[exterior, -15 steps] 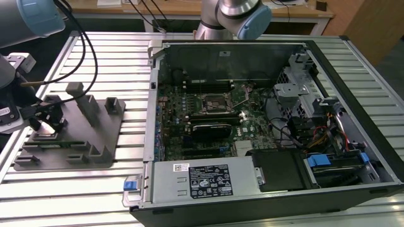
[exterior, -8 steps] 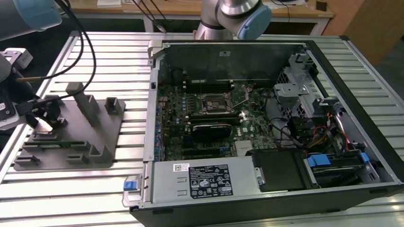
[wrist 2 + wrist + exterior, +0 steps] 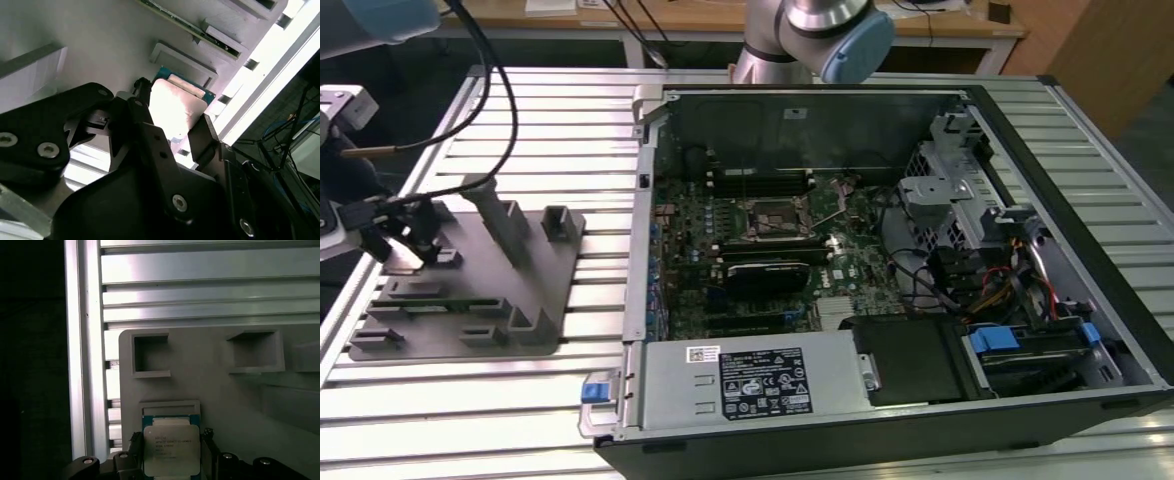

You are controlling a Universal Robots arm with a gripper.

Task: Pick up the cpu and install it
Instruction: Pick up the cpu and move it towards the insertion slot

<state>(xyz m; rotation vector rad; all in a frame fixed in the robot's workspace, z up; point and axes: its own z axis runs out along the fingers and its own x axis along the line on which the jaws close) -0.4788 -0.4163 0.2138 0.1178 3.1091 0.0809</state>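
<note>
1. Your gripper (image 3: 403, 250) is hanging over the grey tray (image 3: 520, 300), at the exterior view's left edge.
2. The fingers (image 3: 136, 441) are clamping the cpu (image 3: 171, 450) by two opposite edges; in both wrist views one finger is sitting against each side of it.
3. In the second wrist view the cpu (image 3: 175, 107) is showing its shiny metal top between the two black fingers (image 3: 201, 135), with a green rim peeking out at the far edge.
4. The cpu is sitting right at a shallow square frame (image 3: 170, 406) on the tray (image 3: 225, 400), overlapping the frame's near edge. You can't tell whether it is touching the tray or hanging just above it.
5. Two more square recesses (image 3: 150, 356) are lying further along the tray from the cpu.
6. The tray is resting on the slatted metal tabletop (image 3: 480, 420), with upright posts (image 3: 500, 225) standing on it near the gripper.
7. The open computer case (image 3: 1014, 130) is lying on the tabletop, just beside the tray on the exterior view's right.
8. The socket (image 3: 774, 215) is sitting mid-board inside the case, well apart from the gripper and the cpu.
9. A black cable (image 3: 494, 90) is running down from the upper left toward the gripper.
10. The arm's base joint (image 3: 834, 30) is standing behind the case at the back of the tabletop.
</note>
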